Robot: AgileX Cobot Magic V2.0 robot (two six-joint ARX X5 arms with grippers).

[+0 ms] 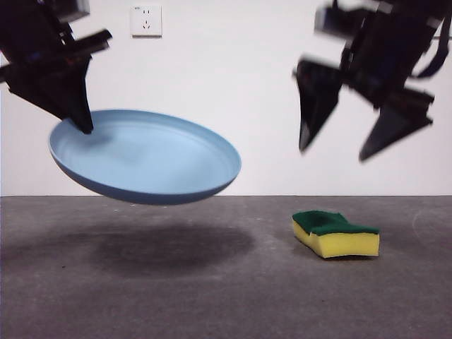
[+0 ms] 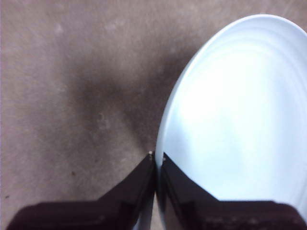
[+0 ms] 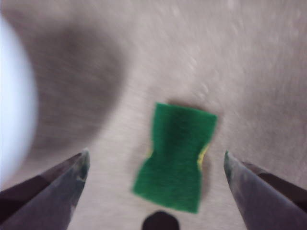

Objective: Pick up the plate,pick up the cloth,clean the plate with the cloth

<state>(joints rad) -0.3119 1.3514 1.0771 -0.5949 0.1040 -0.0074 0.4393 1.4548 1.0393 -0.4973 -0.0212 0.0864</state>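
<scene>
We see a bare test room, likely a lab: a grey worktop, a plain white wall, one wall socket.

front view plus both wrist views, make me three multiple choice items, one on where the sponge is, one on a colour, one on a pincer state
1. Where is the sponge?
A. on the grey table
B. on the plate
C. held by a pincer

2. What colour is the sponge's top layer?
A. red
B. dark green
C. white

3. What is the left pincer doing?
A. hanging open over the sponge
B. shut on the plate's rim
C. resting open on the table

Answers:
1 A, the sponge lies flat on the table, beneath the open right pincer and apart from it.
2 B, a dark-green layer sits on yellow foam.
3 B, the left wrist view shows its jaws clamped on the rim of the light-blue plate, which hangs tilted above its shadow in the front view.
</scene>
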